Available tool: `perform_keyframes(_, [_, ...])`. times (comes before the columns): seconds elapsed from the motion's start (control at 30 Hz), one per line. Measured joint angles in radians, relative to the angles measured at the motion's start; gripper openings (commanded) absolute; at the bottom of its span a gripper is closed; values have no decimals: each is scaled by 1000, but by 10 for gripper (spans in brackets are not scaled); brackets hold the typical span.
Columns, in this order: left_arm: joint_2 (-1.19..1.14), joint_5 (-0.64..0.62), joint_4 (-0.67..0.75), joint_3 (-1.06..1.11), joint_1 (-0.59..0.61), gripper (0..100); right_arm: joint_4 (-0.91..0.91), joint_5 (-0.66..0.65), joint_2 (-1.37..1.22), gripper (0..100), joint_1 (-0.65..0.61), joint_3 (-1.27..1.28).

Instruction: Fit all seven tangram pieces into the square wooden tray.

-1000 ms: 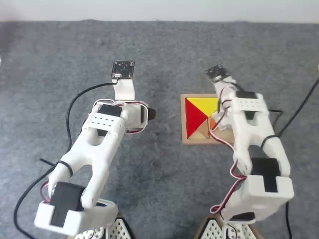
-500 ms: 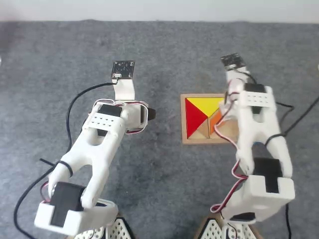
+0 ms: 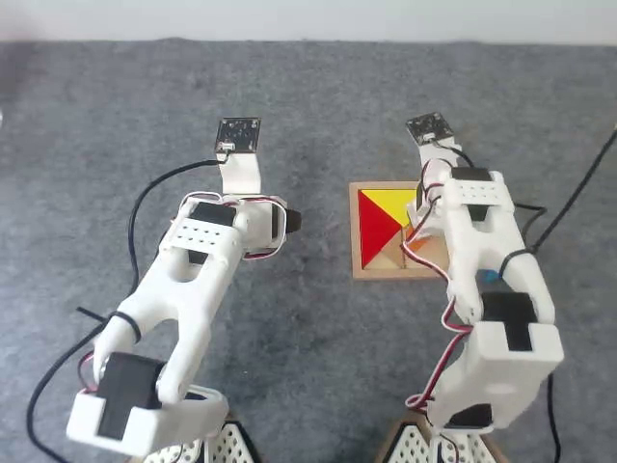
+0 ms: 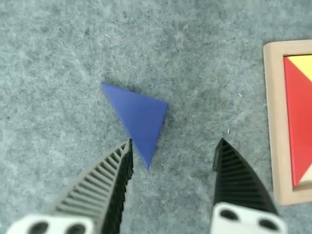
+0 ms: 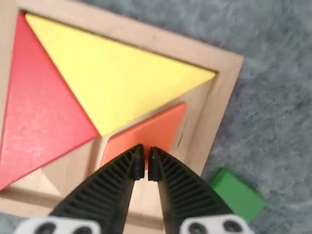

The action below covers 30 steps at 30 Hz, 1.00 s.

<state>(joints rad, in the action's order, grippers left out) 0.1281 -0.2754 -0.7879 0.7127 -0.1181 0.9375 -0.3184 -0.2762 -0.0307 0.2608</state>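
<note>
Right hand (image 5: 145, 165) has swung back over the tray (image 5: 219, 97), pressed together; the flat orange piece (image 5: 156, 129) looks light, so push its edge.

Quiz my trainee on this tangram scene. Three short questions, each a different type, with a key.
1. True or false: the left pincer is open, and the blue triangle lies outside the tray.
2. The right pincer, shut, is over which piece? A orange, B purple, C white.
3. Fill in: beside the tray's corner, on the mat, lies a ____ piece.
Key: 1 true; 2 A, the orange piece; 3 the green piece.
</note>
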Motion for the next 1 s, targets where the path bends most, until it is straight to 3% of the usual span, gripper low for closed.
perform_keyframes(0.27, [0, 0, 0, 0, 0, 254, 2, -5, -135, 55, 95, -196])
perform_keyframes(0.63, [0, 0, 0, 0, 0, 254, 192, 34, -68, 56, 106, -265])
perform_keyframes(0.8, [0, 0, 0, 0, 0, 254, 236, 46, 66, 56, 6, -178])
perform_keyframes(1.0, [0, 0, 0, 0, 0, 254, 97, 54, 133, 111, -172, 89])
